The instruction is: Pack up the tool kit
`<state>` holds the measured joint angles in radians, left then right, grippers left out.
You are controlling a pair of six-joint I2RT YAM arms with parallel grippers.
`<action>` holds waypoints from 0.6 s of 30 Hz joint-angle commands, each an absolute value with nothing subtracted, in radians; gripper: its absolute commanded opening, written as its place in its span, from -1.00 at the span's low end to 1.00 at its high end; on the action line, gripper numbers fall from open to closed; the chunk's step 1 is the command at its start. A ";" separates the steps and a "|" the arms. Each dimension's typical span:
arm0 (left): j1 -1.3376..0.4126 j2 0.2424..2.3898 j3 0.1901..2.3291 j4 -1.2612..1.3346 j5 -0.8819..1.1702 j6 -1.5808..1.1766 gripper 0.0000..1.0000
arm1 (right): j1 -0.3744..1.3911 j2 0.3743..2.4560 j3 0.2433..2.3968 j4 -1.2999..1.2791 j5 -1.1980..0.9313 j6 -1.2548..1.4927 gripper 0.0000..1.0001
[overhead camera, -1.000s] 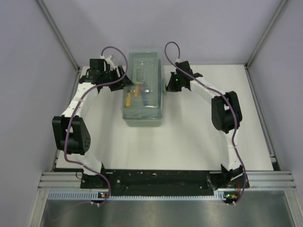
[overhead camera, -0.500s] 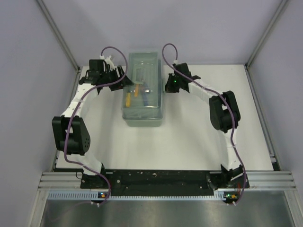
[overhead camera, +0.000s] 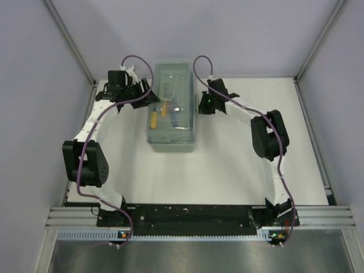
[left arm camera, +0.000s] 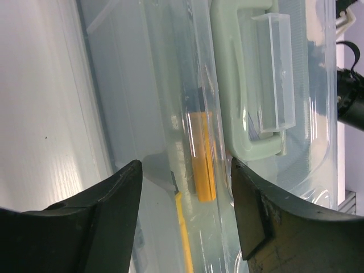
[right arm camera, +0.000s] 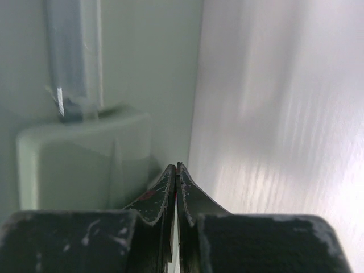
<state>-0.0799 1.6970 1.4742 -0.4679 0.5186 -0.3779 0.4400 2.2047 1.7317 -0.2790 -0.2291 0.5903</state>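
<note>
At the far middle of the surface (overhead camera: 227,165) sits the toolbox (overhead camera: 172,108), clear lid down, green handle (left arm camera: 239,85) lying flat on top. A yellow-handled tool (left arm camera: 202,156) shows through the lid, so the tools look packed; no loose ones are in sight.

My left pincer (left arm camera: 185,170) is at the box's left side, jaws wide apart. The lid edge runs between them; I can't tell if they touch or grip it. My right pincer (right arm camera: 176,170) is at the box's right side, jaws pressed together and empty, tip just beside the pale green latch (right arm camera: 85,159).

Step, I judge: closing up the box. Next I'd push that latch home with the right tip while the left steadies the box so it doesn't slide.

No brand, label or writing readable anywhere.
</note>
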 commanded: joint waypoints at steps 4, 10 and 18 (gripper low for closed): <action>-0.112 1.689 1.558 -0.689 0.413 -0.341 0.29 | 0.407 1.970 1.612 -0.382 -0.005 0.557 -1.00; -0.081 1.591 1.649 -0.721 0.357 -0.348 0.56 | 0.327 1.774 1.473 -0.433 0.097 0.523 -0.97; -0.077 1.261 1.511 -0.785 0.210 -0.308 0.96 | 0.296 1.392 1.281 -0.575 0.161 0.494 -0.73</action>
<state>-0.0780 1.4685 1.5711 -0.7444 0.3103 -0.3405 0.2935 1.5753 1.3315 -0.4885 0.1040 0.5255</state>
